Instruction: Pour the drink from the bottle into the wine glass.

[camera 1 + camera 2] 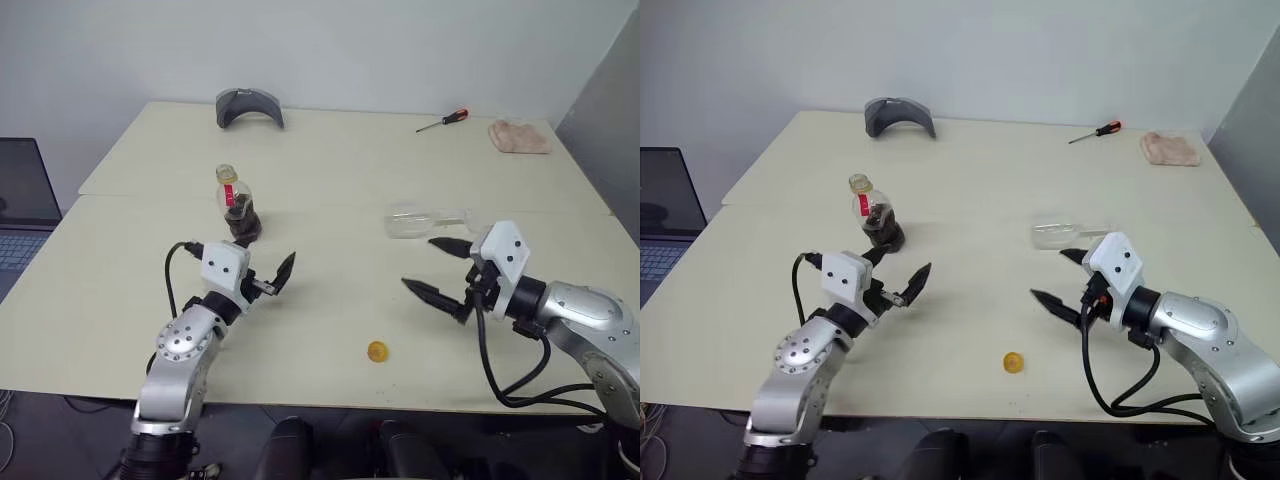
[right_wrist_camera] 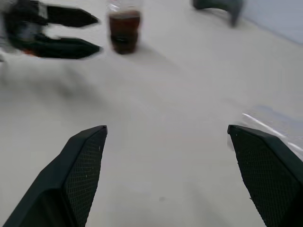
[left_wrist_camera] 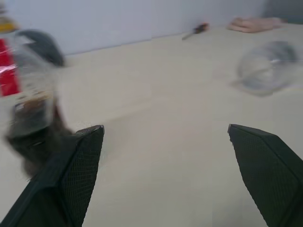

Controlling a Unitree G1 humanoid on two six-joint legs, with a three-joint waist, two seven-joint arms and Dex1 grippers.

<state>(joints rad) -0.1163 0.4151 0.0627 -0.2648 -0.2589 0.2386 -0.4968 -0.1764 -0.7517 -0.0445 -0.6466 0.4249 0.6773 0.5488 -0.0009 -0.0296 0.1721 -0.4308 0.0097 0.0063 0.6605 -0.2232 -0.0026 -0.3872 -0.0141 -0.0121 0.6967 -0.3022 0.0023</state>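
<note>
Bottle (image 1: 237,208): clear bulbous plastic, red label strip, dark drink (image 1: 243,225) low inside; upright, left-centre of matte beige counter (image 1: 330,160). Wine glass (image 1: 425,220): clear, lying on its side, right. Yellow cap (image 1: 377,351): near edge. Left claw (image 1: 268,277), right claw (image 1: 437,268): both wide, empty.

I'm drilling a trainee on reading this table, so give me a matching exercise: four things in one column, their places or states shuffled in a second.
1. bottle
2. wine glass
3. yellow cap
4. screwdriver

a. lying on its side
b. at the table's far edge, beside a pink cloth
c. standing upright, uncapped, part full
d. loose near the table's front edge

Pairs: 1-c, 2-a, 3-d, 4-b
</note>
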